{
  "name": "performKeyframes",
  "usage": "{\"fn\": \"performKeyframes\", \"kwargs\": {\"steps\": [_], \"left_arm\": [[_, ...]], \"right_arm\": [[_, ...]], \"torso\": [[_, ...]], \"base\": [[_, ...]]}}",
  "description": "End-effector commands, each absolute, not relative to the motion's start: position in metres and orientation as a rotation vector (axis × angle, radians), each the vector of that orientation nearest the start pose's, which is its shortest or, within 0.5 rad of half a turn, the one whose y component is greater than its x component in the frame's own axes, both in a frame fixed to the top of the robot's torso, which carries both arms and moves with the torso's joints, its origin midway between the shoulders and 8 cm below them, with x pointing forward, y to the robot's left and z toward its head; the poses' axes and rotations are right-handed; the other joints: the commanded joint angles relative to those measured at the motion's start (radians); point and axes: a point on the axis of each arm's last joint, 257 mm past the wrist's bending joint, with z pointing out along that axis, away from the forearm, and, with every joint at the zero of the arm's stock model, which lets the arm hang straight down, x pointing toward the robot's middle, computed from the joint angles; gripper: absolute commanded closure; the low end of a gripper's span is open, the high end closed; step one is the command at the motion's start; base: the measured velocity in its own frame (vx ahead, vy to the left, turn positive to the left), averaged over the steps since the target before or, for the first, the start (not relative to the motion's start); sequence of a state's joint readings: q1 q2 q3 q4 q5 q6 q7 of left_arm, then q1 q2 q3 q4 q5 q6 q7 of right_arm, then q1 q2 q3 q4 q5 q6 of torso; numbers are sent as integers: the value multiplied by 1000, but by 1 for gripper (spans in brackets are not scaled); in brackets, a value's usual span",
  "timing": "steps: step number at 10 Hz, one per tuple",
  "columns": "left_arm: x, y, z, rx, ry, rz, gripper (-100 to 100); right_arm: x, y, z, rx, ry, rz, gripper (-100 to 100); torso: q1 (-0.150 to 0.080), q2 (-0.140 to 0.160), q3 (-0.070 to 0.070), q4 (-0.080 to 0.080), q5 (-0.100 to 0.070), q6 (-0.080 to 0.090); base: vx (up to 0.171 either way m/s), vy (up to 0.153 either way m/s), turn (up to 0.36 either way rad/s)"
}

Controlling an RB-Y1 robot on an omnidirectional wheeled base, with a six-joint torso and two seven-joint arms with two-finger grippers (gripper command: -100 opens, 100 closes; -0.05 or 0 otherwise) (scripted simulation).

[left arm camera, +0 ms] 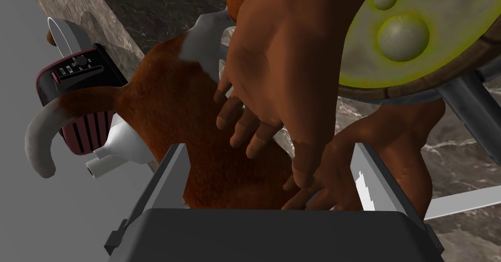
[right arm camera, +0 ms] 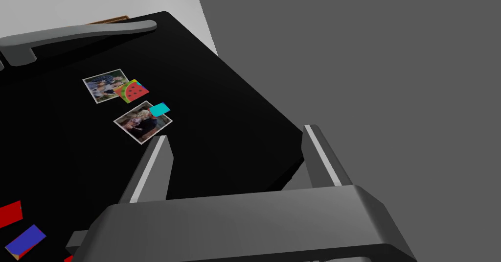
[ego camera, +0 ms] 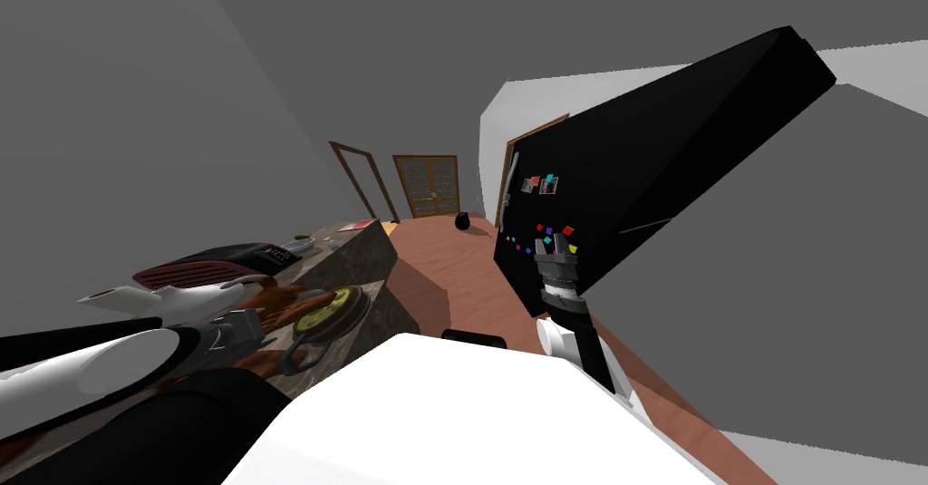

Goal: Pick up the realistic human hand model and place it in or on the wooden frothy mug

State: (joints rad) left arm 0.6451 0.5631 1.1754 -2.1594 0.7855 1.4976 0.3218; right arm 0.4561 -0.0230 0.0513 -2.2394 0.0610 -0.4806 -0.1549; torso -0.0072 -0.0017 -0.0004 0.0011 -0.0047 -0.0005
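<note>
At the left of the head view, I'm holding my left gripper (left arm camera: 269,149) over the dark marble table (left arm camera: 161,4), jaws spread wide. The brown hand model (left arm camera: 274,68) is lying on a furry brown-and-white thing (left arm camera: 166,102), its fingertips reaching between the jaws. It is overlapping the mug (left arm camera: 416,63) and its yellow-green froth. Right of centre, my right gripper (right arm camera: 238,134) is hovering before the black fridge (right arm camera: 220,176), jaws spread.

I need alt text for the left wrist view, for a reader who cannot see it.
A brown human hand model lies between the open jaws of the left gripper, over a marble counter. Beside it is a wooden mug with yellow-green froth, and behind it a brown and white furry toy.
</note>
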Motion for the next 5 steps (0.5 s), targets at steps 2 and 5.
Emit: {"fn": "performKeyframes", "kwargs": {"steps": [2,5], "left_arm": [[103,676,-166,-2364,685,-268,-100],[103,695,-165,-2335,764,-284,-100]], "right_arm": [[362,-249,16,687,646,1470,0],[362,-249,16,687,646,1470,0]], "torso": [[1,1,0,0,0,0],[1,3,1,1,0,0]], "base": [[50,-34,16],[62,-49,59]]}}
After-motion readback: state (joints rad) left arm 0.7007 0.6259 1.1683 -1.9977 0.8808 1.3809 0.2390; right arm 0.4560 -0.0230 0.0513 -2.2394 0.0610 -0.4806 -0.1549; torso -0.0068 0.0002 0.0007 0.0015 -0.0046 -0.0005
